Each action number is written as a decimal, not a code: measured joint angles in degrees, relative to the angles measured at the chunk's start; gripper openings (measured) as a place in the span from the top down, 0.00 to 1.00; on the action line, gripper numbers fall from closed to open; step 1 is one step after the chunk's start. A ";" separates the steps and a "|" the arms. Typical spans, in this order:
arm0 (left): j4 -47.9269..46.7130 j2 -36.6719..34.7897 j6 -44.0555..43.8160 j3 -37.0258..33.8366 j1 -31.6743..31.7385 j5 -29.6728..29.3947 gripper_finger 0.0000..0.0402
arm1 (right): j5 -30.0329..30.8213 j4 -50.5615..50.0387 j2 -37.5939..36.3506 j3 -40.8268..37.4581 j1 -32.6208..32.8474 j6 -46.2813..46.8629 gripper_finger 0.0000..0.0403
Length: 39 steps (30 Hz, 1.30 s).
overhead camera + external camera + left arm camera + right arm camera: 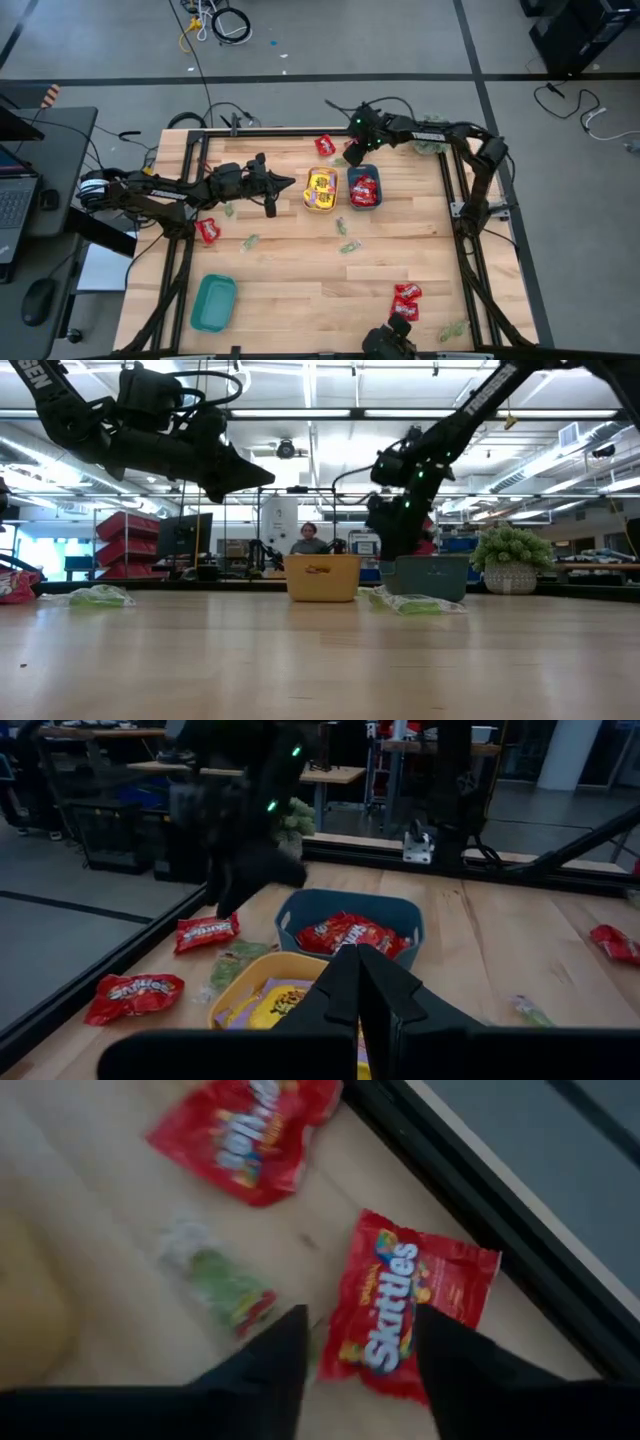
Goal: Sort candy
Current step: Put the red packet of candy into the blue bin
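Note:
The candy lies scattered on the wooden table: red packets point(325, 145) point(208, 230) point(407, 298) and pale green pieces point(250, 241) point(342, 226). The blue tray point(364, 188) holds red packets; the yellow tray point(321, 190) holds yellow ones. My right gripper point(360, 1350) hangs open near the table's far edge, slanting down, its fingers on either side of a red packet point(400, 1310) lying flat below them. I see no touch. Left of the yellow tray, my left gripper point(285, 183) is shut and empty, held level above the table.
A teal tray point(213, 302) stands near the front left corner. A fuzzy green plant point(510, 555) sits at the far right by the black frame rail point(480, 1210). Another red packet point(250, 1130) and a green piece point(220, 1280) lie close to my right gripper.

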 joint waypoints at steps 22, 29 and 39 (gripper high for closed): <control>-1.09 0.00 1.45 0.00 0.00 0.13 0.99 | 5.56 3.01 5.98 0.14 -2.67 0.92 0.63; -1.06 0.00 1.43 0.00 0.00 0.13 0.99 | 6.33 0.24 2.66 2.42 -2.28 -1.32 0.97; -1.06 0.00 1.42 0.00 0.00 0.13 0.99 | 4.92 -11.96 -10.25 4.12 2.63 -0.96 0.96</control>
